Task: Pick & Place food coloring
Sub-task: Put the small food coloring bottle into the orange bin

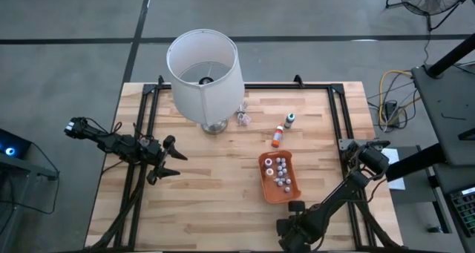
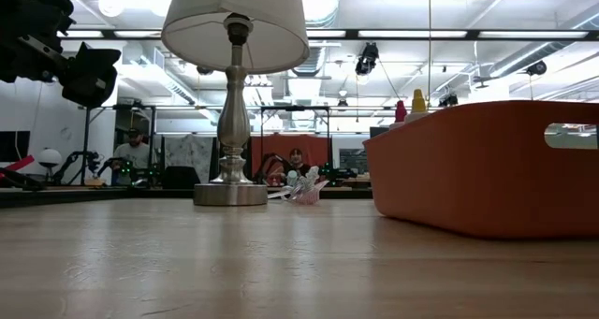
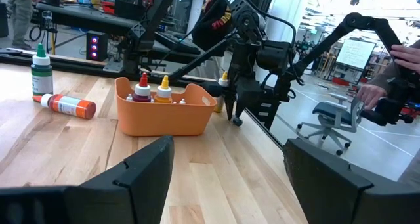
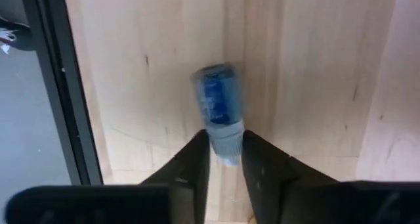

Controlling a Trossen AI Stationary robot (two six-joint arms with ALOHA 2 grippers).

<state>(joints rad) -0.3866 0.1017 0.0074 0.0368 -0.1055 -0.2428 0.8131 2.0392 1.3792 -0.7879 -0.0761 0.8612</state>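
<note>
A tiny food coloring bottle (image 4: 216, 98) with blue contents and a pale cap lies between the fingers of my right gripper (image 4: 226, 145), which points down by the near right end of the orange tray (image 1: 267, 190). Several more small bottles stand in that tray. Beyond its far end, a green-capped bottle (image 1: 289, 120) stands upright and an orange one (image 1: 277, 136) lies on its side on the wood. At the table's left, my left gripper (image 1: 172, 164) hangs open and holds nothing. My right gripper pinches the blue bottle's pale cap end (image 4: 228, 140) between its two fingers (image 4: 197, 159), coming from above and pointing down. The bottle's body points away from the fingers, flat along the wood. Whether it is clear of the table does not show.
A white-shaded lamp (image 1: 204, 67) on a metal base stands at the far middle, with a small clear wrapper (image 1: 243, 118) beside it. A black frame rail (image 4: 56, 86) runs close to the held bottle. People show in the room beyond the table.
</note>
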